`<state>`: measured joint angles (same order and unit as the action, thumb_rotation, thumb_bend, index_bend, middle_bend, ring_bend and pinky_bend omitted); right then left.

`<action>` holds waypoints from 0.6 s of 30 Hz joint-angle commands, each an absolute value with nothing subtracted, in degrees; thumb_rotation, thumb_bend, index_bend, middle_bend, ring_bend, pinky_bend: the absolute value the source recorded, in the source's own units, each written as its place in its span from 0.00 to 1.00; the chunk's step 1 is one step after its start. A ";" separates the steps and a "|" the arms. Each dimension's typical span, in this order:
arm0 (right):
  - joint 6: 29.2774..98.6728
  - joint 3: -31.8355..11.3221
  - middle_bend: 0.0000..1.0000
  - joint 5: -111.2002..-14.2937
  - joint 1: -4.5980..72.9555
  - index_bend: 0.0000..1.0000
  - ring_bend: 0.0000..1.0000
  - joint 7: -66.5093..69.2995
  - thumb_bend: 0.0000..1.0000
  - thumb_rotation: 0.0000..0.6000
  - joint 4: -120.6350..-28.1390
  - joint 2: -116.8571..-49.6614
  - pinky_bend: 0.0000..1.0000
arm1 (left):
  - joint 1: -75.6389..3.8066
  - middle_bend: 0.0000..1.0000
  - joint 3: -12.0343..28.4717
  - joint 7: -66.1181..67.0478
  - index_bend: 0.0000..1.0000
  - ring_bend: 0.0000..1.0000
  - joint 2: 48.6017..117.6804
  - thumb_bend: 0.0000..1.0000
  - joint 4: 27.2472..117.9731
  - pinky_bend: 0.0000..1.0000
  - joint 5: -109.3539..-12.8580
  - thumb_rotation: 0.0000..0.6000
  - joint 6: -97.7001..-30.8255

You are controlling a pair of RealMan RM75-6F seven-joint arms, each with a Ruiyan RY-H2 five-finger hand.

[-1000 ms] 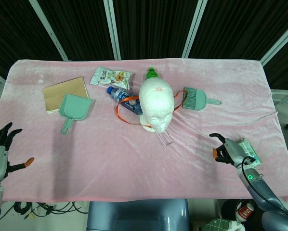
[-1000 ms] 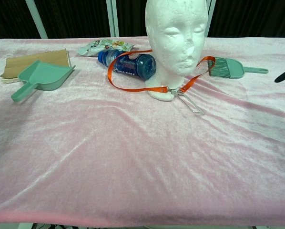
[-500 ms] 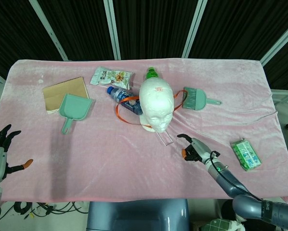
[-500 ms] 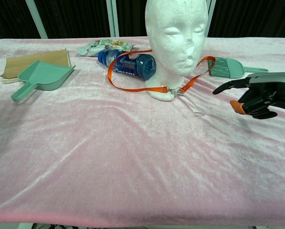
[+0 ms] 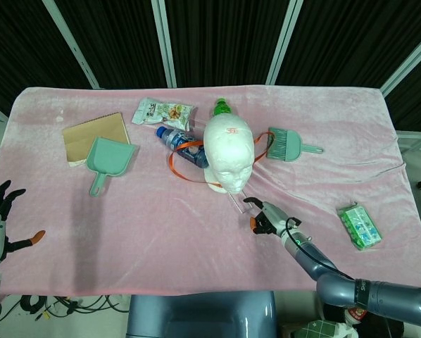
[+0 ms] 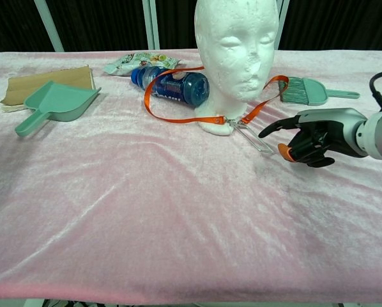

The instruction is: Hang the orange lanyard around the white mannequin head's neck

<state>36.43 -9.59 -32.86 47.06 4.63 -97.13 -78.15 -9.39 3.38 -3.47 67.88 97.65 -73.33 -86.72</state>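
The right hand (image 6: 312,142) hovered empty, fingers apart, beside the lanyard's (image 6: 178,117) clear badge holder (image 6: 256,142), probably lining up to pinch it. The strap already looped behind the head (image 6: 237,48), so little seemed left.

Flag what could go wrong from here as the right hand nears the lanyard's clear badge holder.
1. The right hand holds nothing, and the flat badge holder lies on soft pink cloth; fingers may slip or bunch the fabric.
2. The orange lanyard drapes over the blue bottle; pulling could drag or roll it.
3. A tug could tip the mannequin head.
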 commanded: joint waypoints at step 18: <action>35.74 -7.61 0.92 -26.13 52.41 0.38 0.96 1.82 0.65 1.00 -93.50 -82.11 0.97 | -8.28 0.01 5.79 -2.94 0.19 0.00 68.30 0.05 97.61 0.00 -72.61 1.00 -85.72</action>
